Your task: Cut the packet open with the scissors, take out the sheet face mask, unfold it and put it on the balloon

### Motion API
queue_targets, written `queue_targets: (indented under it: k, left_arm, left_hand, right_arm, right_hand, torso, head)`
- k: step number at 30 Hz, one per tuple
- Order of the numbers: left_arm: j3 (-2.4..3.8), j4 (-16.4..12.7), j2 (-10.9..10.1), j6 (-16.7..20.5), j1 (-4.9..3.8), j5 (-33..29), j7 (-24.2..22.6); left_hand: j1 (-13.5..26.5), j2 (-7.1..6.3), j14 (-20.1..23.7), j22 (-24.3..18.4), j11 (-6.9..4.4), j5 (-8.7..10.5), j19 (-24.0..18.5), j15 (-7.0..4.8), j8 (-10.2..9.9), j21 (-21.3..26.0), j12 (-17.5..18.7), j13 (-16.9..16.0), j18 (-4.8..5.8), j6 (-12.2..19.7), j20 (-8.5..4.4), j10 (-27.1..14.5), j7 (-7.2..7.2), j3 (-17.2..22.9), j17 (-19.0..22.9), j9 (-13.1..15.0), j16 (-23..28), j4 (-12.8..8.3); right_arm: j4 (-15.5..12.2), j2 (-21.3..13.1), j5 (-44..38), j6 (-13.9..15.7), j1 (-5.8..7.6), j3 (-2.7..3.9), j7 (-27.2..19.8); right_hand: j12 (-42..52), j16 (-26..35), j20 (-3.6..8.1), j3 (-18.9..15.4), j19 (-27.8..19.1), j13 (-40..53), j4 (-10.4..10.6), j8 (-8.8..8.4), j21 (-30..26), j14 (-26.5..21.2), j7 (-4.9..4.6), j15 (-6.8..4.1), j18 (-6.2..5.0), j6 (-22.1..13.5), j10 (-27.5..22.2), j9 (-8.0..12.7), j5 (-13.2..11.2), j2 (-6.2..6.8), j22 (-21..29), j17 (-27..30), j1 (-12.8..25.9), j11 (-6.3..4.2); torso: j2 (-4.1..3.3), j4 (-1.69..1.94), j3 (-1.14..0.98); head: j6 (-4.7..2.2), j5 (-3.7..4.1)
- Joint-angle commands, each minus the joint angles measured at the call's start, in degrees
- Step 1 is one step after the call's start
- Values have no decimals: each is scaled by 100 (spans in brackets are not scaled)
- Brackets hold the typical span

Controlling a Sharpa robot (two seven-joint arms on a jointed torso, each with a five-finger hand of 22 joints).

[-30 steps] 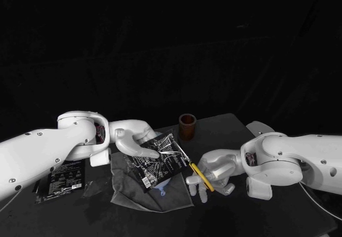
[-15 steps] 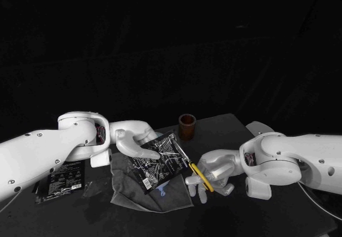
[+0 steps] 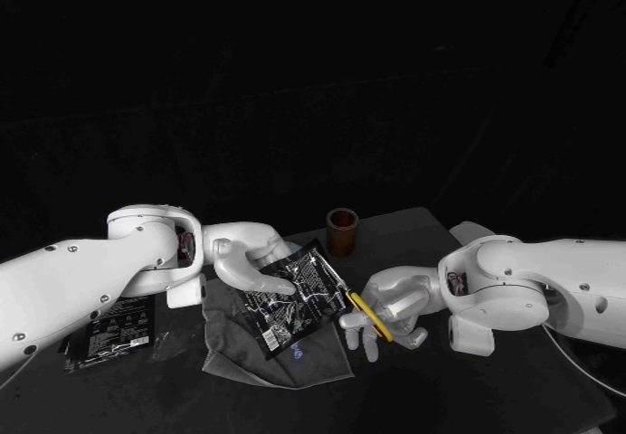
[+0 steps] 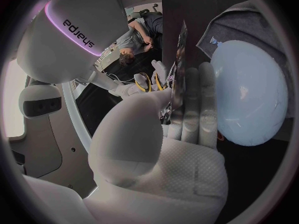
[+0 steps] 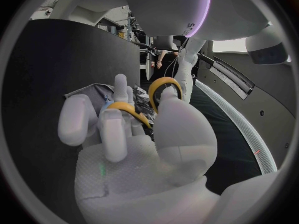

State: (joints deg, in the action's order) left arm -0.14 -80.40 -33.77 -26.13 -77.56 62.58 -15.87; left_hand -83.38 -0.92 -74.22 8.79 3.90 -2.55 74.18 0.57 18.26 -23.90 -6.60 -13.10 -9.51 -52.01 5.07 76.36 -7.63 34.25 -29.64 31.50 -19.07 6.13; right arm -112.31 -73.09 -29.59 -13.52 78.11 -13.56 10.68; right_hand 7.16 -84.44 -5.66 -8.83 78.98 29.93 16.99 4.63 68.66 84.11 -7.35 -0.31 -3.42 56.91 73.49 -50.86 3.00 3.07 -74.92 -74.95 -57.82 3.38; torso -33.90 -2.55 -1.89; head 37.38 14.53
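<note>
A brown cylindrical cup [image 3: 342, 231] stands upright at the far middle of the worktop [image 3: 431, 384], apart from both hands. Its mouth is open and dark, and what it holds, if anything, cannot be made out.

The packet [image 3: 289, 298] is off the worktop, just near and left of the cup. It is a flat, dark, glossy pouch with pale printing. It is tilted, with its long axis running from near-left up to far-right, and its upper corner points toward the cup. The left hand [image 3: 245, 260] pinches it at its far-left edge, thumb on one face and the other fingers laid flat and close together on the other. In the left wrist view the packet shows edge-on as a thin strip.

The right hand [image 3: 392, 312] is just right of the packet, its fingers curled through the yellow handle loops of the scissors [image 3: 369, 318]. The scissors' long axis runs from near-right to far-left, with the silver blades pointing at the packet's right edge. The blades seem to meet that edge, but whether they are round it or only beside it is not clear.

Under the packet lies a crumpled grey cloth [image 3: 254, 357]. A pale blue balloon [image 4: 249, 92] rests on it, close to the left hand's fingers. Other flat black packets [image 3: 115, 327] lie on the worktop at the near left, below the left arm.
</note>
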Motion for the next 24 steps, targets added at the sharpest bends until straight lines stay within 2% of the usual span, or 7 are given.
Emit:
queue_targets:
  k: [1,10,13,16,20,24]
  left_arm:
    - [4,-44,6,-22,-8,33,-90]
    - [4,-81,17,-30,-8,62,-89]
    - [4,-56,18,-26,-8,66,-88]
    - [4,-29,22,-14,-8,68,-92]
    - [4,8,21,28,-8,76,-100]
    - [4,29,11,83,-8,82,-115]
  left_hand:
    - [-45,4,15,10,-40,-20,-17,-40,14,-22,33,-6,-68,-41,-31,14,9,178,-8,558,-27,-137]
    - [-45,4,15,10,-40,-20,-17,-40,14,-22,33,-6,-68,-41,-31,14,9,178,-8,558,-27,-137]
    - [-45,4,15,10,-40,-20,-17,-40,14,-22,33,-6,-68,-41,-31,14,9,178,-8,558,-27,-137]
    - [-45,4,15,10,-40,-20,-17,-40,14,-22,33,-6,-68,-41,-31,14,9,178,-8,558,-27,-137]
    - [-45,4,15,10,-40,-20,-17,-40,14,-22,33,-6,-68,-41,-31,14,9,178,-8,558,-27,-137]
    - [-45,4,15,10,-40,-20,-17,-40,14,-22,33,-6,-68,-41,-31,14,9,178,-8,558,-27,-137]
  right_arm:
    - [20,11,51,-100,18,6,-115]
    - [87,62,63,-109,77,18,-140]
    - [101,45,77,-125,89,20,-117]
    - [90,15,81,-150,94,21,-103]
    - [61,-38,85,-208,98,20,-62]
    - [-5,-104,85,-271,97,18,-28]
  right_hand:
    - [-24,-27,18,-8,27,-8,-12,28,-3,329,0,-42,-115,39,47,7,-24,-69,-813,-500,-6,-14]
    - [-33,-25,20,-18,25,-26,-13,28,-6,328,2,-44,-116,47,58,13,-25,-97,-813,-496,-27,-16]
    - [-35,-21,20,-22,28,-30,-13,29,0,326,4,-44,-114,51,63,15,-25,-103,-815,-489,-30,-17]
    - [-35,-22,20,-23,22,-31,-13,29,-14,326,4,-44,-117,51,63,15,-25,-102,-810,-490,-31,-17]
    - [-42,-23,22,-53,29,-47,-8,30,2,326,7,-46,-114,62,76,20,-25,-85,-816,-492,-27,-20]
    - [-49,-23,23,-74,29,-60,-6,31,2,326,8,-48,-114,68,85,24,-25,-68,-817,-491,-22,-21]
  torso:
    - [-3,-4,-1]
    - [-2,1,-3]
    - [-2,-4,4]
    - [-4,-12,4]
    - [0,2,4]
    - [-3,-3,3]
  head:
    - [-2,-7]
    - [1,3]
    - [-6,4]
    - [-3,9]
    - [-8,20]
    - [8,22]
